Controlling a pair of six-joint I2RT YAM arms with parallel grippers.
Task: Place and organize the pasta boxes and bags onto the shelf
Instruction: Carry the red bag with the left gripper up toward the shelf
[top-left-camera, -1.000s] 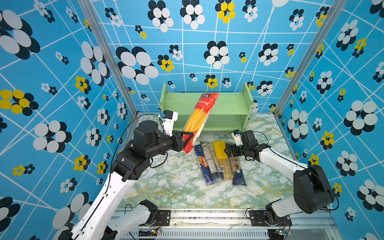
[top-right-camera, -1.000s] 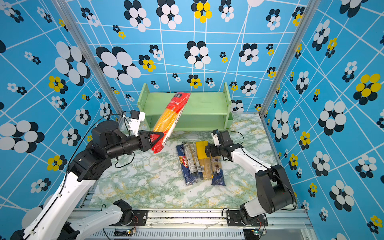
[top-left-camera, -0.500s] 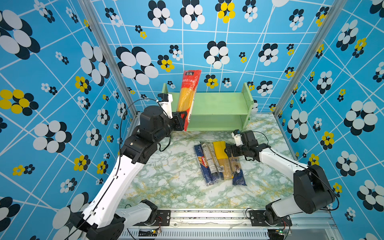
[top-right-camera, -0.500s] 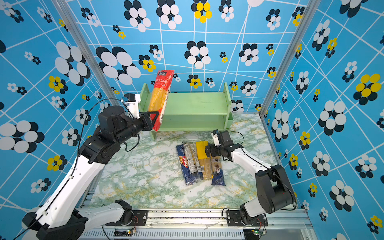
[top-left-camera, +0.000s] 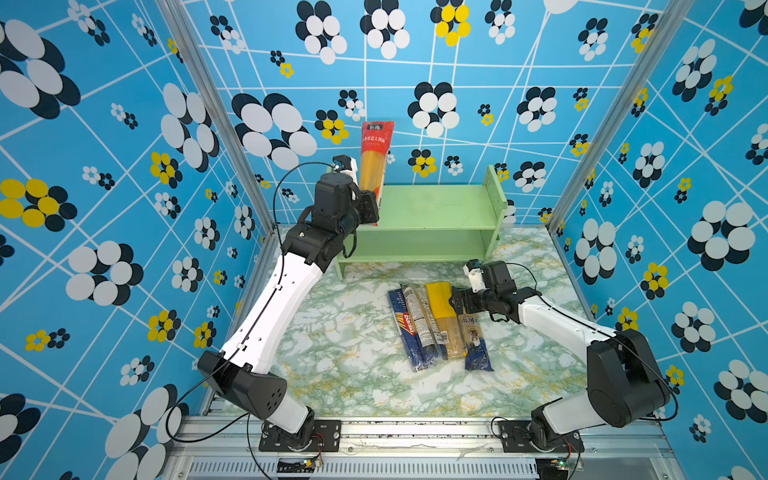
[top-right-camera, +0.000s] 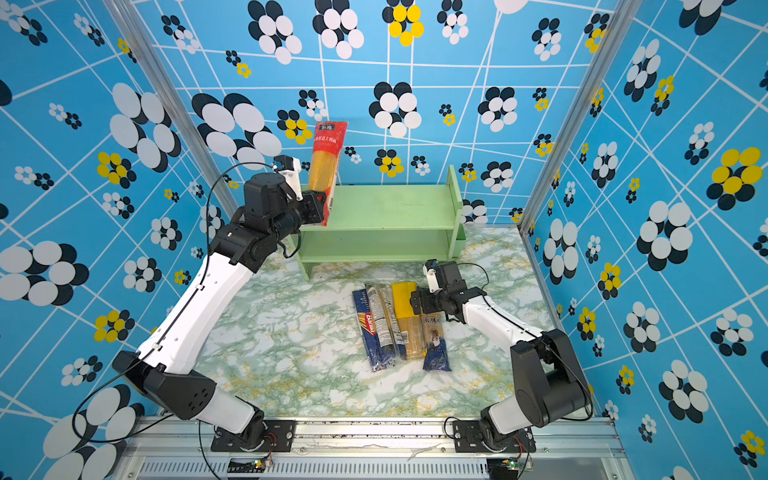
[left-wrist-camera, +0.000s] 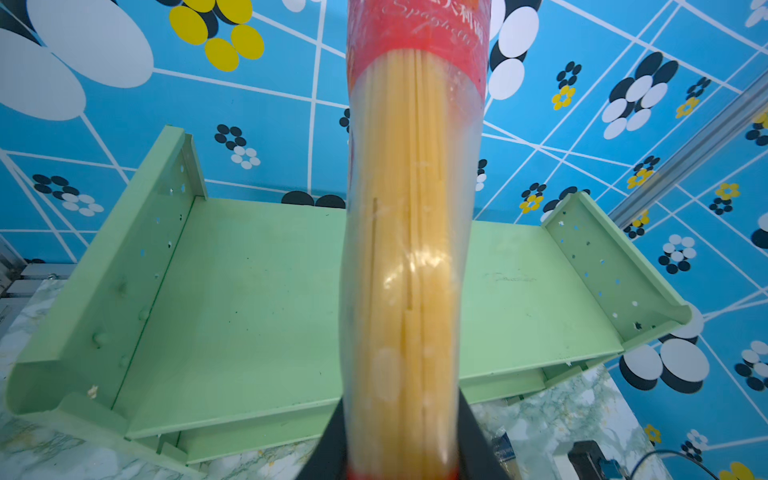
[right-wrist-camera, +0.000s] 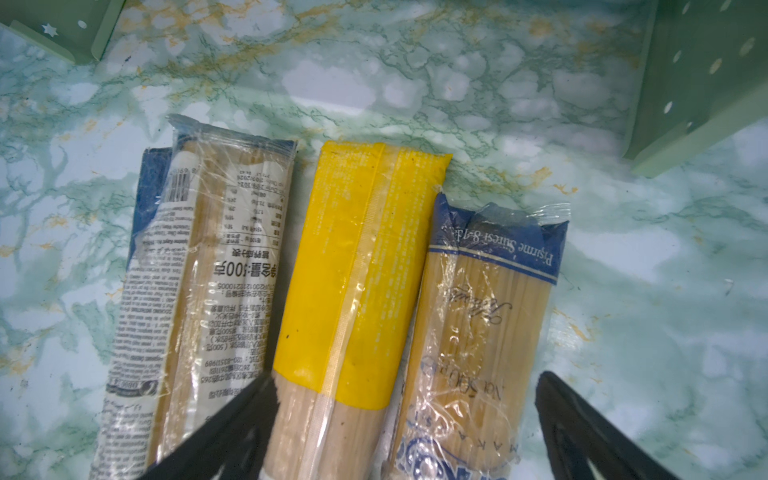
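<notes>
The red bag (top-left-camera: 375, 164) stands upright over the left end of the top tier of the pale green shelf (top-left-camera: 436, 203) (touching or not, I can't tell), its lower end in the left pincer (top-left-camera: 371, 209). Before the shelf, four packs lie side by side on the tabletop (top-left-camera: 340, 357): dark blue Barilla (top-left-camera: 405, 332), white-labelled pack (top-left-camera: 417, 316), yellow-topped bag (top-left-camera: 440, 303), blue-ended clear bag (top-left-camera: 473, 340).

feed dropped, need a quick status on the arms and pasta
Left fingers shut on red bag, upright at left end of shelf. Right fingers open over yellow-topped bag and blue-ended bag. Nothing blocking the shelf.
</notes>
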